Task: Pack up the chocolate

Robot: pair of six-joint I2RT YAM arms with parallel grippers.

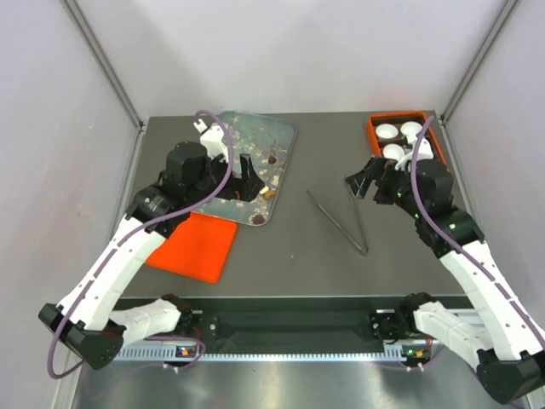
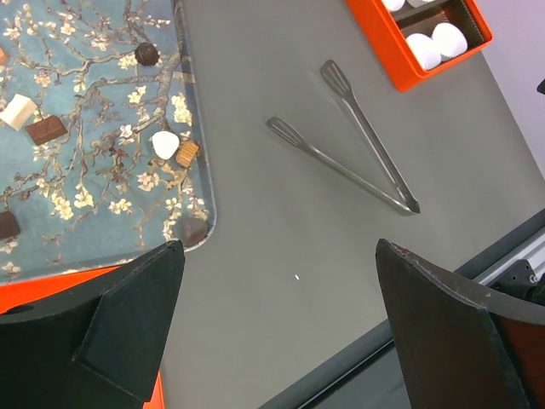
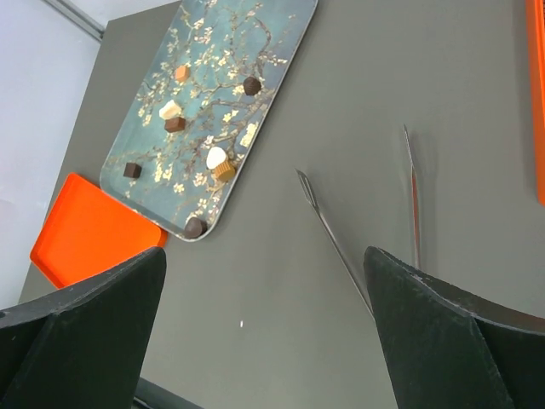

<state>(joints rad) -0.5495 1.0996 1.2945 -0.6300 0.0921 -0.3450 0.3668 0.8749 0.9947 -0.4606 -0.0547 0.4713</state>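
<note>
left gripper (image 2: 281, 249): fingers spread wide, nothing between them.
right gripper (image 3: 264, 252): also wide apart and empty.
chocolate (image 2: 186, 152): loose pieces scattered on the floral tray (image 2: 85, 187), ahead and to the left of the left gripper and far off the right gripper's left side.
nearest piece: a dark piece (image 2: 194, 230) at the tray corner, just beyond the left finger.
handling: probably light and rigid, easily scuffed or crushed, and apt to skid on the glossy tray.
hold: across two opposite sides, low down, with a gentle squeeze.
tongs (image 2: 349, 162): on the counter, ahead and to the right of the left gripper.
</note>
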